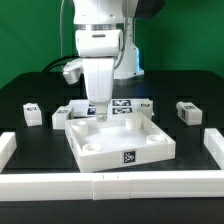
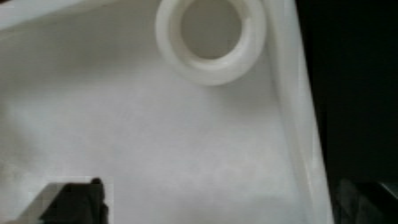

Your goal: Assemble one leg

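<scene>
1. Hand (image 1: 100, 114) spread, nothing in it, over tray's (image 1: 100, 150) far side, between the two far corner holes.
2. Nearest leg (image 1: 63, 116) on tabletop (image 1: 190, 135), just outside tray's edge on the exterior view's left.
3. Lots of room at 3 o'c.

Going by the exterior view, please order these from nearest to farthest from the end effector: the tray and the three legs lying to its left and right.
1. tray: the end effector is at the middle of its far side.
2. leg beside the tray, on the exterior view's left.
3. leg at the far left.
4. leg on the right, farthest.
</scene>
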Tool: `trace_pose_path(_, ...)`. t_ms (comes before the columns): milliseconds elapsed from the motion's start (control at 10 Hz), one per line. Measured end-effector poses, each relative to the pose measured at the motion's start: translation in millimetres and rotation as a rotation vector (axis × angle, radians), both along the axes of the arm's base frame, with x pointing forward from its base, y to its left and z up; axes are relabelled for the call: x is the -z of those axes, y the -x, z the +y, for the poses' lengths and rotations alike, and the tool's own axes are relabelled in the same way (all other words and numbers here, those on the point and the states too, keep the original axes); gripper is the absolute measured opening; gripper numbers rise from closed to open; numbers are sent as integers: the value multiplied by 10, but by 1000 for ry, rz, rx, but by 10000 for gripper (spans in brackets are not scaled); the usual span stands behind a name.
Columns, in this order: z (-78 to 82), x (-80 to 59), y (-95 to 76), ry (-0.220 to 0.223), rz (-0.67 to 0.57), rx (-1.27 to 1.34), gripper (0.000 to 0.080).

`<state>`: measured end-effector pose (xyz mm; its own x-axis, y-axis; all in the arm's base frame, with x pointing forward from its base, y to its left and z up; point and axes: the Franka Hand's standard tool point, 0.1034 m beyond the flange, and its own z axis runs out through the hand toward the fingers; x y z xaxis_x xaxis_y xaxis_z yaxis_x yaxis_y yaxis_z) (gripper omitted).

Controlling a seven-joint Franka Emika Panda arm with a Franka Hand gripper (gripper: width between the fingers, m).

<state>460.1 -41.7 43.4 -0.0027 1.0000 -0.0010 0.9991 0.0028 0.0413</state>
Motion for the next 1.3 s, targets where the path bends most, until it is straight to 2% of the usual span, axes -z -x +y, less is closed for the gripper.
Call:
trace_pose_path(200, 28, 157, 163, 12, 26, -98, 650)
trace_pose_path(500, 30, 329, 280, 13, 57, -131, 650)
trace_pose_path(800, 21, 385, 305, 10, 68, -110, 650)
trace_pose_path(900, 20, 385, 305, 10, 69, -110, 559)
trace_pose_path(1000, 20, 386, 306, 10, 69, -110, 559)
trace_pose_path(1200, 20, 386, 307, 10, 69, -110, 184)
trace_pose_path(1300, 20, 386, 307, 10, 69, -110, 184)
